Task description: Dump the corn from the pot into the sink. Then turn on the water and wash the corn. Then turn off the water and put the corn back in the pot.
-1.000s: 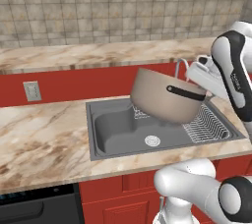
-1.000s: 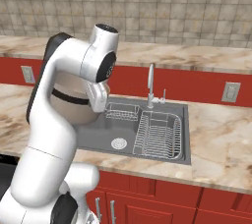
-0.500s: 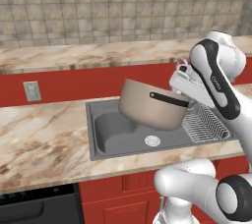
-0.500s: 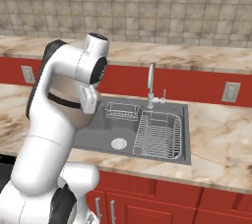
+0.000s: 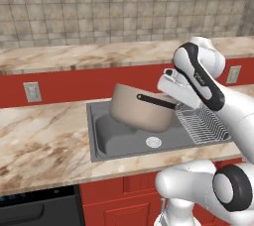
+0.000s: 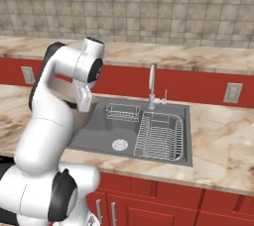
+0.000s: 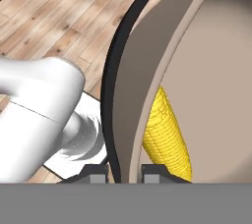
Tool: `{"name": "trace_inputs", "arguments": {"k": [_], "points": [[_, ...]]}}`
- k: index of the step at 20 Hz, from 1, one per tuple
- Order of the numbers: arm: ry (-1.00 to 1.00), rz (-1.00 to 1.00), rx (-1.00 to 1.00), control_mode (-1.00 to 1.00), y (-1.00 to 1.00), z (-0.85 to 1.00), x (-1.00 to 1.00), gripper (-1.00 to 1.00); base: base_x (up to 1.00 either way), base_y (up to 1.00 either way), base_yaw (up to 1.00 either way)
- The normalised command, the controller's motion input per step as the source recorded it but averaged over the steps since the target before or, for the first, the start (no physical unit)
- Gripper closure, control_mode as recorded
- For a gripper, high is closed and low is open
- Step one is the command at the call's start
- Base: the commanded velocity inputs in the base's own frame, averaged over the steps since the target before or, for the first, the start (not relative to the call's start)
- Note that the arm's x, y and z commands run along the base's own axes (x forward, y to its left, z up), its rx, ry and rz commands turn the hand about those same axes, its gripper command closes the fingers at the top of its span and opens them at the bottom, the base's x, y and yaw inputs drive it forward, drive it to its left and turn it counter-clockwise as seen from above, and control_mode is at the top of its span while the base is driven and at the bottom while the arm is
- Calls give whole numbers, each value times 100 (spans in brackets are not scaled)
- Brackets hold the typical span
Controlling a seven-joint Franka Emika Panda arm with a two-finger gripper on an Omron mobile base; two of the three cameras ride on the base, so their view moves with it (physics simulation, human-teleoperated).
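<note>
The taupe-grey pot hangs tilted over the left basin of the dark grey sink. My gripper is shut on the pot's dark loop handle at its right side. In the hand view the handle runs up from between my fingertips, next to the pot's wall. The yellow corn lies inside the pot against that wall, close to my gripper. From the right base view my arm hides the pot, and the sink shows with its round drain.
A wire dish rack fills the right basin, and a small wire basket sits at the sink's back. The faucet stands behind the sink. Marble counter runs on both sides, with a red backsplash behind.
The arm has swung left and lower, carrying the pot farther left and down over the left part of the sink. The gripper has stayed shut on the handle.
</note>
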Motion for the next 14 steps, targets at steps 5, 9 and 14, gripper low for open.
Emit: {"name": "trace_inputs", "arguments": {"k": [5, 9, 14], "points": [[5, 0, 5, -100, 5, -8, 21, 100, 0, 0, 0], [21, 0, 3, -100, 6, -3, 18, 100, 0, 0, 0], [16, 0, 8, -100, 13, -4, 22, 100, 0, 0, 0]]}}
